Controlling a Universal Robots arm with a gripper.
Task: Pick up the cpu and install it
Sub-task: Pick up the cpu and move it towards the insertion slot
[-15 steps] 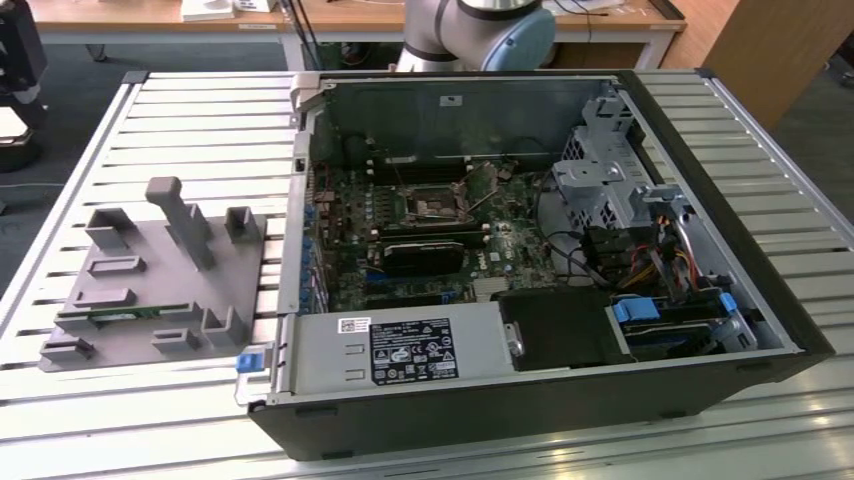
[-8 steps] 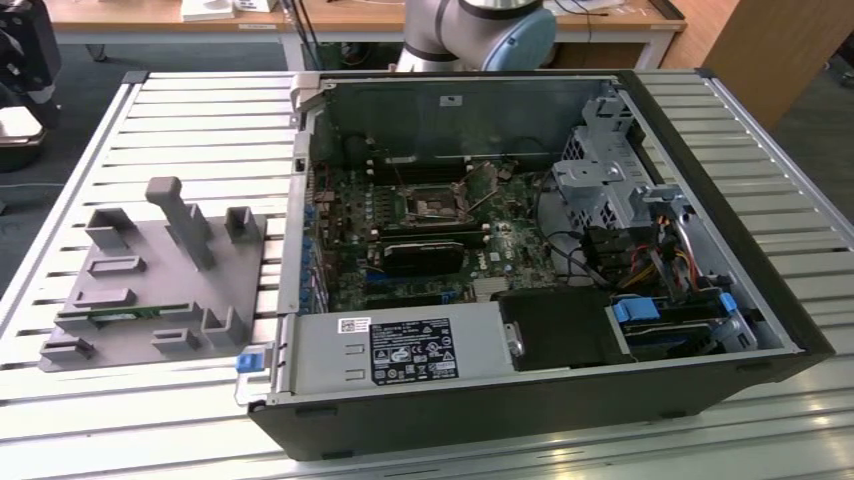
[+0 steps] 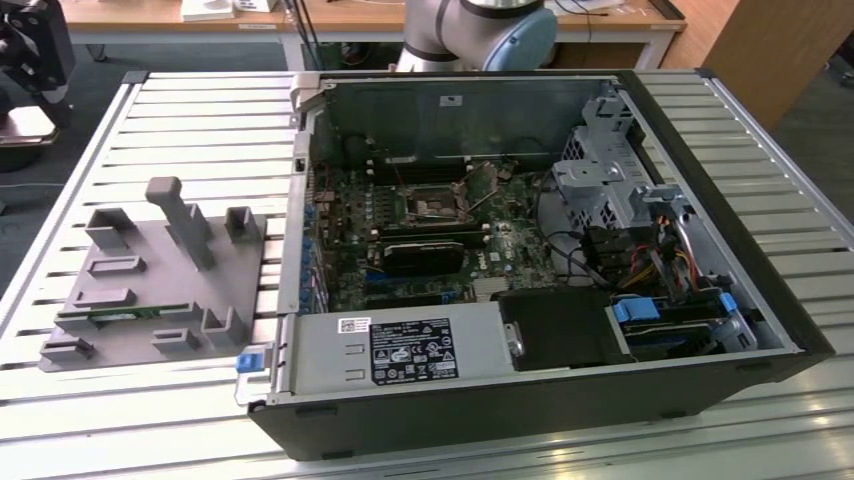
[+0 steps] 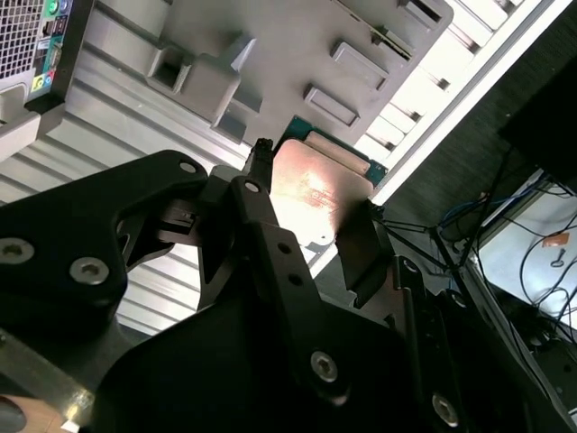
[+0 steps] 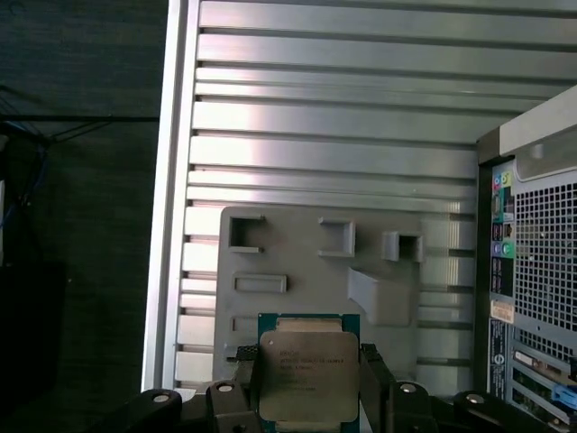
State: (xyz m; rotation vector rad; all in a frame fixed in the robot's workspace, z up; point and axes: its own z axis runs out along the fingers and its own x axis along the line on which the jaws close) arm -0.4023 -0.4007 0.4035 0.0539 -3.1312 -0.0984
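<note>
The pincer (image 5: 307,390) clamps the cpu (image 5: 305,368) by two opposite edges, facing down over the tray (image 5: 297,253) on the slatted surface (image 5: 334,117).

cpu (image 5: 309,374) one edge cut off by pic edge, sides partly hidden by hand (image 5: 306,361)

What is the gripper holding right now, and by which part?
The gripper holds the cpu, clamped by two opposite side edges, with its printed metal top facing the first wrist view.
</note>
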